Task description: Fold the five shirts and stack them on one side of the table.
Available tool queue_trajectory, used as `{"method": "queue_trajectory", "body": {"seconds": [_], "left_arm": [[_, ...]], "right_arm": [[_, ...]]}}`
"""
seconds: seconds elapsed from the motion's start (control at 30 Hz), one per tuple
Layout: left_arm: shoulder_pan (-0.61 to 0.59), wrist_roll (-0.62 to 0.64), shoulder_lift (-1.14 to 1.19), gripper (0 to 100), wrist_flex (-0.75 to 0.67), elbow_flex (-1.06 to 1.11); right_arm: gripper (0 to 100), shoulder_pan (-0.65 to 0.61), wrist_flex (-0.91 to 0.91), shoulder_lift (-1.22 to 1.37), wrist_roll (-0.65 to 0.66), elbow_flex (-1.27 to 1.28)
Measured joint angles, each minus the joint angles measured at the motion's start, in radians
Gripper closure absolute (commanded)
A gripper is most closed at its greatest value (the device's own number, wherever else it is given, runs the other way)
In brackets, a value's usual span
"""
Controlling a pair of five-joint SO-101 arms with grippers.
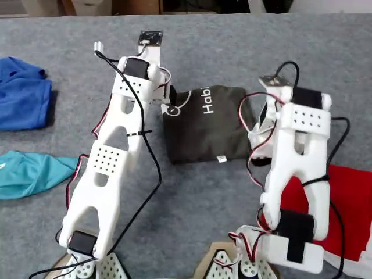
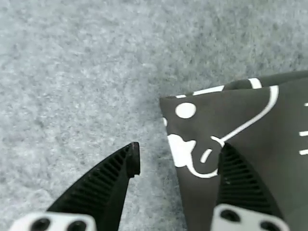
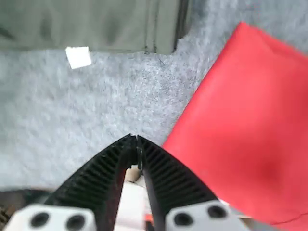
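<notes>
left pincer (image 2: 180,156): apart, straddling the dark shirt (image 2: 269,159) corner, one finger on cloth, the other over bare counter (image 2: 72,72)
dark shirt: spreads from left pincer toward right arm
right pincer (image 3: 137,144): together, empty; red shirt (image 3: 250,144) just beside, dark shirt farther

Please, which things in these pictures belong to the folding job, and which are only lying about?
Job: dark shirt, red shirt, blue shirt, teal shirt; left tool, open at the dark shirt's corner; right tool, shut.
Only lying about: grey table cover, wooden arm bases.
</notes>
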Motion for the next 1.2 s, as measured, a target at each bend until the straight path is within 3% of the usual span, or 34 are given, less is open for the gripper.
{"method": "queue_trajectory", "body": {"seconds": [0.13,0.33,0.53,0.8,0.87,1.03,1.2], "left_arm": [[0.006,-0.003,0.000,72,-0.028,0.003],[0.005,0.029,0.002,72,-0.086,0.052],[0.000,0.087,0.002,72,-0.109,0.083],[0.002,0.091,0.000,76,-0.166,0.166],[0.006,0.103,0.000,80,-0.195,0.201],[0.012,0.187,-0.015,88,-0.282,0.259],[0.014,0.244,-0.017,92,-0.311,0.261]], "right_arm": [[68.2,-0.035,-0.130,0.000,-0.269,0.084],[67.6,-0.170,-0.394,0.000,-0.529,0.213],[67.7,-0.207,-0.608,0.072,-0.747,0.247],[68.3,-0.216,-0.671,0.351,-0.865,0.130],[73.7,-0.218,-0.671,0.402,-0.875,0.084],[99.5,-0.216,-0.667,0.437,-0.879,0.046],[98.2,-0.213,-0.651,0.439,-0.875,0.043]]}}
